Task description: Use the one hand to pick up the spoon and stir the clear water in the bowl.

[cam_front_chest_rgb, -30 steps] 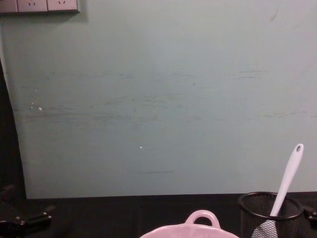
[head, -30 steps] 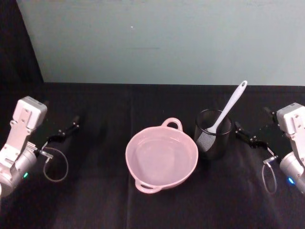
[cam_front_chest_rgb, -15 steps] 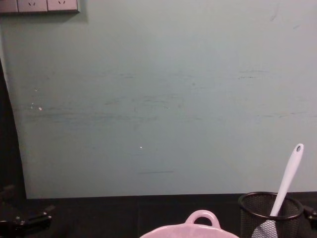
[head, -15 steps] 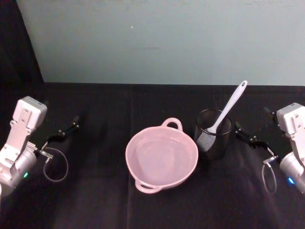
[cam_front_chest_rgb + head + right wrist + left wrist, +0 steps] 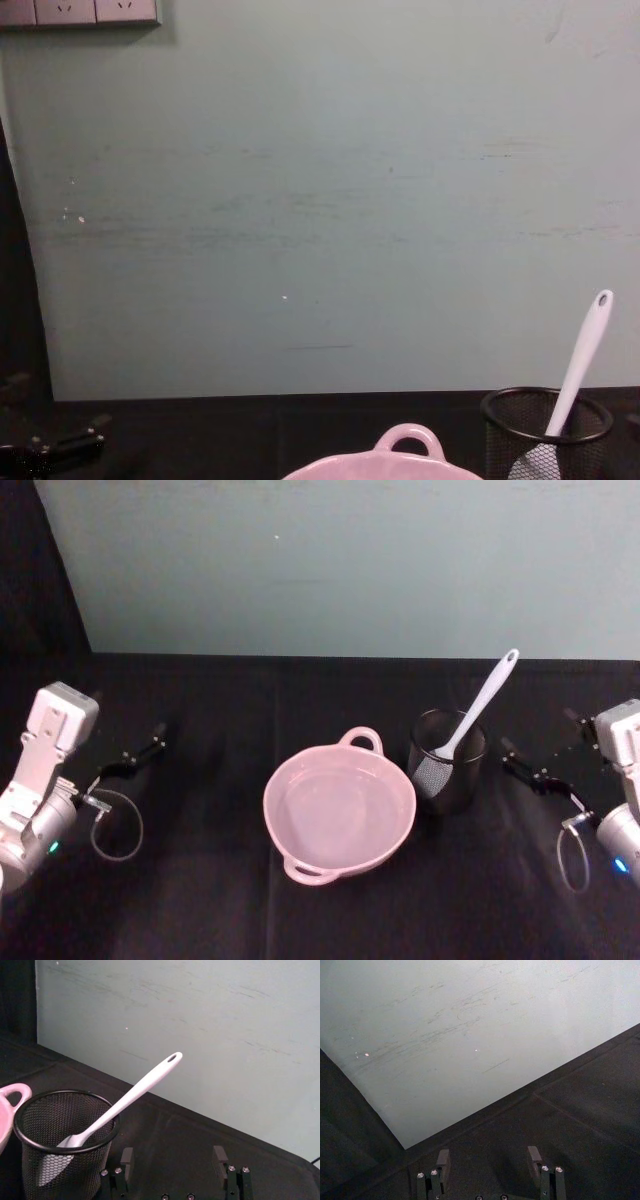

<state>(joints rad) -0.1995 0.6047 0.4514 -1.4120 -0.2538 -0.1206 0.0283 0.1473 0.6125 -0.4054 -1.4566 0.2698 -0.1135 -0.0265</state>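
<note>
No step is complete. The bowl [image 5: 400, 825] sits nearest, water unstirred. Left of the bowl the left gripper [image 5: 135, 757] idles, spread wide; well right of it the right gripper [image 5: 535, 773] hangs wide apart, empty. Just right-rear of the bowl, the spoon [image 5: 480, 708] leans in the mesh cup [image 5: 447, 780], ungrasped.

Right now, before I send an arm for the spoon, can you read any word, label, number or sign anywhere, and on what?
No readable text anywhere.
White plastic spoon, black wire-mesh cup, pale pink round bowl: plain, no print.
White wall sockets: no legible marking.
Left gripper and right gripper, both open at either side: no label faces the cameras.
</note>
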